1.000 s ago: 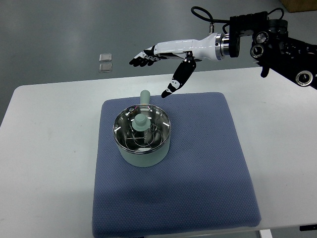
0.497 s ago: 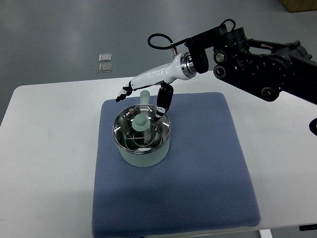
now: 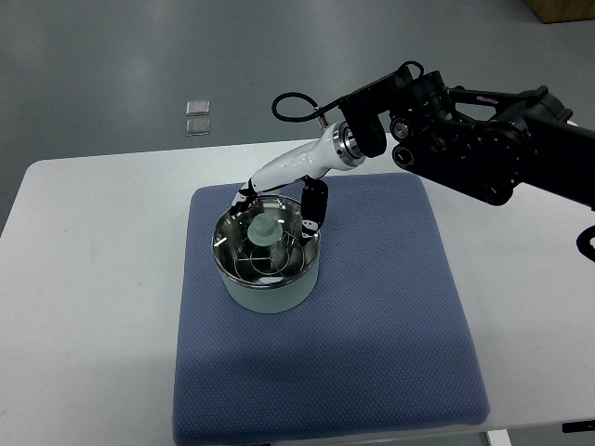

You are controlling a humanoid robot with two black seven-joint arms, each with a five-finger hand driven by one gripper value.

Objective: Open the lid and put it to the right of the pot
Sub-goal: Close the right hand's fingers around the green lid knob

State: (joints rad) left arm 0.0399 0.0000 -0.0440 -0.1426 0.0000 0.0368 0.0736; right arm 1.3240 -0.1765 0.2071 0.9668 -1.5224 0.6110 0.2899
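Observation:
A pale green pot (image 3: 268, 290) stands on the blue mat (image 3: 372, 316), left of its middle. A glass lid (image 3: 267, 249) with a steel rim and a pale green knob (image 3: 264, 230) sits on the pot. My right hand (image 3: 273, 212) reaches in from the right and hangs low over the lid's far side. Its fingers (image 3: 242, 201) are spread to the left of the knob and the thumb (image 3: 310, 216) is to the right of it, holding nothing. The hand hides the pot's handle. The left arm is out of view.
The mat lies on a white table (image 3: 93, 279). The black right arm (image 3: 483, 139) spans the upper right with a looped cable. Two small clear packets (image 3: 197, 116) lie on the grey floor beyond the table.
My right hand has come down and toward the pot from above the table's far edge. Its fingers and thumb now straddle the lid knob. The pot and lid have not moved.

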